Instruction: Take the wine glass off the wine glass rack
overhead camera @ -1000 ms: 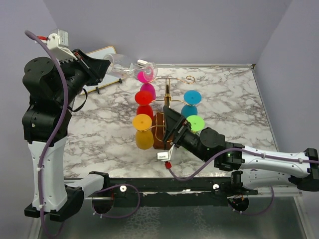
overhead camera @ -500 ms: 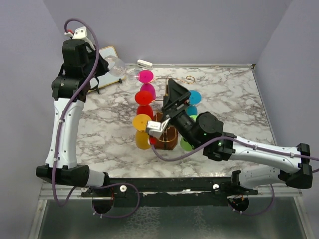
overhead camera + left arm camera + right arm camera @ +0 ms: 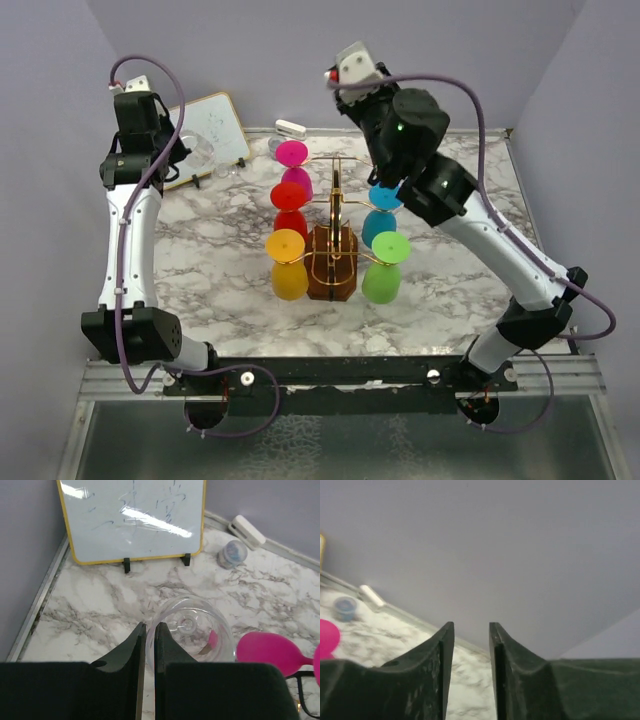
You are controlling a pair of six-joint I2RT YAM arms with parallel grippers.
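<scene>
One rack (image 3: 330, 270), five coloured glasses (image 3: 290, 282), one clear glass (image 3: 192, 630), seemingly gripped

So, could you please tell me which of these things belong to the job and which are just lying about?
Job: clear wine glass, held at its rim by the left fingers; wine glass rack; coloured glasses hanging on it.
Lying about: whiteboard, white eraser, small bluish pot.

The white-and-grey marbled tabletop (image 3: 200, 260) is enclosed on three sides by plain lavender walls: back wall (image 3: 300, 50), left wall (image 3: 40, 80), right wall (image 3: 590, 120). A metal trim (image 3: 470, 131) borders the tabletop's far edge. A black rail (image 3: 340, 372) spans its near edge. Lighting is even.
</scene>
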